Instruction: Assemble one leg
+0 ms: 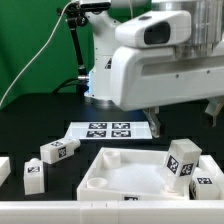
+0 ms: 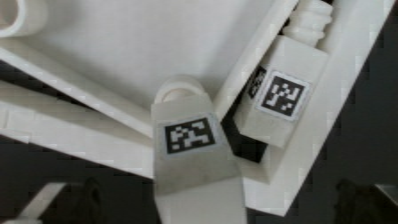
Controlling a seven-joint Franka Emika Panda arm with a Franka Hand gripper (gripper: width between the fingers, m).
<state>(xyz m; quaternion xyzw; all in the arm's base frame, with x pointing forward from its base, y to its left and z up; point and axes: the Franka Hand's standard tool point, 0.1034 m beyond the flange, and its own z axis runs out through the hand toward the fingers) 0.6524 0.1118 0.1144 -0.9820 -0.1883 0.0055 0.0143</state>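
One leg (image 1: pixel 183 160), a white block with tags, stands tilted at the right corner of the large white square piece (image 1: pixel 115 172). My gripper (image 1: pixel 183 118) hangs just above it with the jaws wide apart. In the wrist view this leg (image 2: pixel 189 150) runs up between my dark fingers (image 2: pixel 39 205) without touching either one; my gripper (image 2: pixel 205 208) is open. A second leg (image 1: pixel 206 182) lies right beside it, also in the wrist view (image 2: pixel 281 92). The square piece (image 2: pixel 80 70) fills much of the rest of the wrist view.
The marker board (image 1: pixel 108 130) lies behind the square piece. Two more legs (image 1: pixel 58 150) (image 1: pixel 33 177) lie at the exterior view's left, with another white part (image 1: pixel 3 168) at the edge. A white ledge (image 1: pixel 60 212) runs along the front.
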